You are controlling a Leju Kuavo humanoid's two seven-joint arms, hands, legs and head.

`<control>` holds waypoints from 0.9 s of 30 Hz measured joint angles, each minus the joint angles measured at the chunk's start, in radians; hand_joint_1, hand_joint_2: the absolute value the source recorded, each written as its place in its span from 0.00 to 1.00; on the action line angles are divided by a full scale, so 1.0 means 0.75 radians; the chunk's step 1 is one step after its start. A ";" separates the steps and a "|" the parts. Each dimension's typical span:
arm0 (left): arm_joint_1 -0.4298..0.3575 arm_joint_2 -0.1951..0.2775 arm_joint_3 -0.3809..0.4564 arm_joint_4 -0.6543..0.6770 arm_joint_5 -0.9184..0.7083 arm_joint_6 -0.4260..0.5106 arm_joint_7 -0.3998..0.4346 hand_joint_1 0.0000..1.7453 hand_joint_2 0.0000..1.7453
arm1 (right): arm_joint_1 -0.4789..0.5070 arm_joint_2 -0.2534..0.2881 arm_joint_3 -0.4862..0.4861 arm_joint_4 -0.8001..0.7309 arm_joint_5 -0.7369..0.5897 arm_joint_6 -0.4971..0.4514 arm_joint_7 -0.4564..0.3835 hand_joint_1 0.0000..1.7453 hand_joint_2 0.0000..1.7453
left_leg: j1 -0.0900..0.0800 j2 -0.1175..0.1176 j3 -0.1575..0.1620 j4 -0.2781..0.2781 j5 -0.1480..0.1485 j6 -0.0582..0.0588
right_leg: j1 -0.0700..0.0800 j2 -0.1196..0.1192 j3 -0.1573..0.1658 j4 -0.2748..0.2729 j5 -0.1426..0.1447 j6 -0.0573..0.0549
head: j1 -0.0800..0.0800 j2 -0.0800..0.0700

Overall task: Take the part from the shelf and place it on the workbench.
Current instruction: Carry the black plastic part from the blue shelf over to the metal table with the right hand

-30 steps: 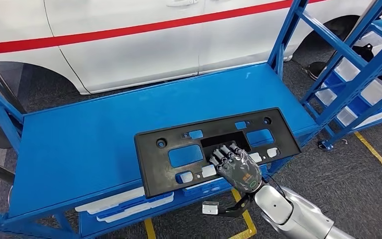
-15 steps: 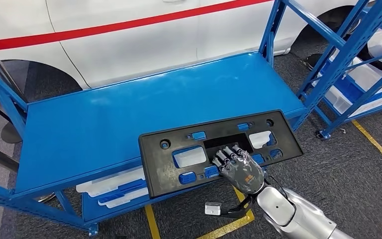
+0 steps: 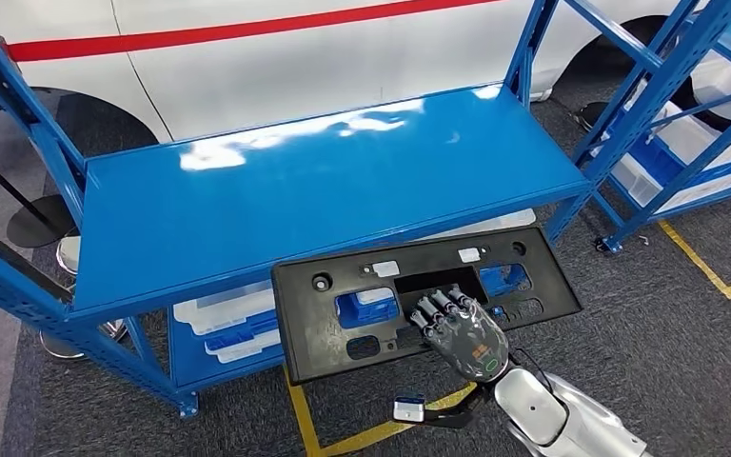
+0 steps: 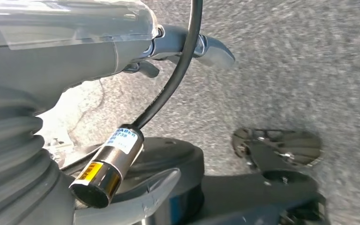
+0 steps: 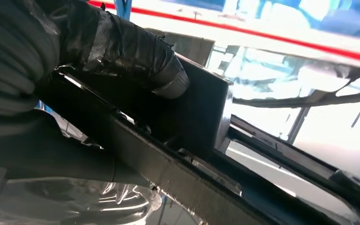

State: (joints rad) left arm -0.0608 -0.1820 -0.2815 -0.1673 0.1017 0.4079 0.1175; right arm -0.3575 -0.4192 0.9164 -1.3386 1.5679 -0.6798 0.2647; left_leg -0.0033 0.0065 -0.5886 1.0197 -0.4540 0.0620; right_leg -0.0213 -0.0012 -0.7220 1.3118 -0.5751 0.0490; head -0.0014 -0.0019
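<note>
The part is a long black plastic plate with several cut-outs. My right hand grips it at the middle of its near edge, fingers over the central opening. It hangs level in front of the blue shelf, just past the shelf's front edge and above the floor. In the right wrist view the thick grey thumb presses on the part. My left hand hangs over the grey carpet with its fingers apart and nothing in it.
A white car with a red stripe stands behind the shelf. White bins sit on the shelf's lower level. A second blue rack stands at the right. Yellow lines mark the grey carpet. A round stand base lies at the left.
The whole picture has shifted as the camera drew back from the shelf. The part hangs at the shelf's front edge as before, still in my right hand.
</note>
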 joint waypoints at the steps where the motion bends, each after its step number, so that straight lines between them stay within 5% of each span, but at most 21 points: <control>1: 0.000 0.000 0.000 0.000 -0.001 0.000 0.002 0.00 1.00 | 0.012 0.000 -0.007 0.000 0.000 0.000 -0.004 1.00 1.00 | -0.003 0.000 -0.021 0.003 0.014 0.000 | 0.001 0.000 0.031 -0.003 0.030 -0.004 | 0.000 0.000; 3: -0.002 -0.001 0.000 0.000 -0.003 0.001 0.006 0.00 1.00 | 0.032 -0.001 -0.025 -0.003 0.000 0.000 -0.009 1.00 1.00 | -0.009 -0.001 -0.054 0.006 0.040 -0.003 | 0.011 0.000 0.160 -0.146 0.083 -0.027 | 0.000 0.000; 5: -0.004 -0.005 0.000 -0.001 -0.004 0.002 0.009 0.00 1.00 | 0.046 -0.002 -0.047 -0.012 0.000 0.000 -0.009 1.00 1.00 | -0.012 0.000 -0.069 0.006 0.064 -0.012 | 0.026 -0.002 0.299 -0.346 0.066 -0.052 | -0.001 0.000; 7: -0.004 -0.007 0.000 -0.001 -0.004 0.004 0.014 0.00 1.00 | 0.057 -0.004 -0.067 -0.020 0.000 0.000 -0.005 1.00 1.00 | -0.008 0.002 -0.073 -0.003 0.090 -0.028 | 0.036 -0.003 0.346 -0.435 0.050 -0.067 | 0.000 0.000; 9: -0.001 -0.007 0.000 0.000 -0.004 0.005 0.018 0.00 1.00 | 0.069 -0.005 -0.076 -0.023 0.000 0.000 -0.002 1.00 1.00 | -0.006 0.001 -0.083 -0.004 0.091 -0.044 | 0.031 -0.006 0.328 -0.453 0.085 -0.080 | 0.000 0.000; 10: 0.000 -0.007 0.000 0.000 -0.005 0.006 0.018 0.00 1.00 | 0.075 -0.006 -0.078 -0.025 0.000 0.000 -0.001 1.00 1.00 | -0.006 -0.001 -0.093 0.015 0.057 -0.051 | 0.025 -0.009 0.315 -0.462 0.105 -0.089 | -0.001 0.000; 13: -0.001 -0.006 0.000 0.001 -0.007 0.008 0.018 0.00 1.00 | 0.085 -0.006 -0.081 -0.032 0.000 0.000 0.004 1.00 1.00 | 0.004 -0.004 -0.136 0.212 -0.142 -0.073 | 0.020 -0.015 0.251 -0.461 0.159 -0.100 | -0.002 0.000; 14: -0.002 -0.005 0.000 0.001 -0.008 0.008 0.017 0.00 1.00 | 0.086 -0.007 -0.081 -0.033 0.000 0.000 0.008 1.00 1.00 | 0.009 -0.003 -0.144 0.292 -0.176 -0.080 | 0.019 -0.015 0.225 -0.454 0.174 -0.098 | -0.002 0.000; 16: -0.003 -0.002 0.000 0.001 -0.008 0.008 0.015 0.00 1.00 | 0.086 -0.008 -0.081 -0.033 0.000 0.000 0.012 1.00 1.00 | 0.019 -0.003 -0.120 0.365 -0.142 -0.094 | 0.013 -0.017 0.169 -0.432 0.202 -0.089 | -0.002 0.000; 18: -0.003 0.000 0.000 0.001 -0.008 0.008 0.015 0.00 1.00 | 0.086 -0.010 -0.081 -0.033 0.000 0.000 0.014 1.00 1.00 | 0.030 -0.003 -0.022 0.276 -0.073 -0.109 | 0.003 -0.017 0.110 -0.398 0.222 -0.074 | -0.002 0.000; 19: -0.002 0.000 0.000 0.001 -0.008 0.008 0.015 0.00 1.00 | 0.086 -0.012 -0.081 -0.034 0.000 0.000 0.014 1.00 1.00 | 0.032 -0.004 0.044 0.186 -0.075 -0.114 | 0.000 -0.016 0.084 -0.377 0.229 -0.064 | -0.002 0.000; 21: -0.001 0.001 0.000 0.001 -0.008 0.008 0.015 0.00 1.00 | 0.086 -0.017 -0.082 -0.038 0.000 0.000 0.016 1.00 1.00 | 0.028 -0.009 0.126 0.051 -0.123 -0.102 | 0.001 -0.015 0.051 -0.347 0.246 -0.046 | -0.002 0.000; 24: 0.001 0.001 0.000 0.001 -0.008 0.009 0.014 0.00 1.00 | 0.087 -0.023 -0.083 -0.043 0.000 0.000 0.018 1.00 1.00 | 0.021 -0.010 0.116 0.020 -0.120 -0.057 | -0.002 -0.015 0.038 -0.347 0.268 -0.020 | 0.000 0.000; 25: 0.002 0.001 0.000 0.001 -0.008 0.009 0.014 0.00 1.00 | 0.088 -0.025 -0.084 -0.043 0.000 0.000 0.018 1.00 1.00 | 0.021 -0.007 0.105 0.019 -0.104 -0.043 | -0.005 -0.014 0.030 -0.334 0.242 -0.014 | 0.000 0.000; 27: 0.002 0.001 0.000 0.001 -0.008 0.009 0.014 0.00 1.00 | 0.089 -0.028 -0.084 -0.044 0.000 0.000 0.018 1.00 1.00 | 0.022 -0.001 0.072 0.017 -0.070 -0.022 | -0.008 -0.009 0.000 -0.233 0.116 -0.005 | 0.001 0.000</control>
State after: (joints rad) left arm -0.0594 -0.1812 -0.2813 -0.1667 0.0954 0.4147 0.1283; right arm -0.2906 -0.4403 0.8536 -1.3714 1.5679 -0.6798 0.2782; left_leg 0.0129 0.0056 -0.5347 1.0326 -0.5063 0.0456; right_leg -0.0270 -0.0080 -0.7221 1.1372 -0.4880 0.0454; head -0.0009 -0.0019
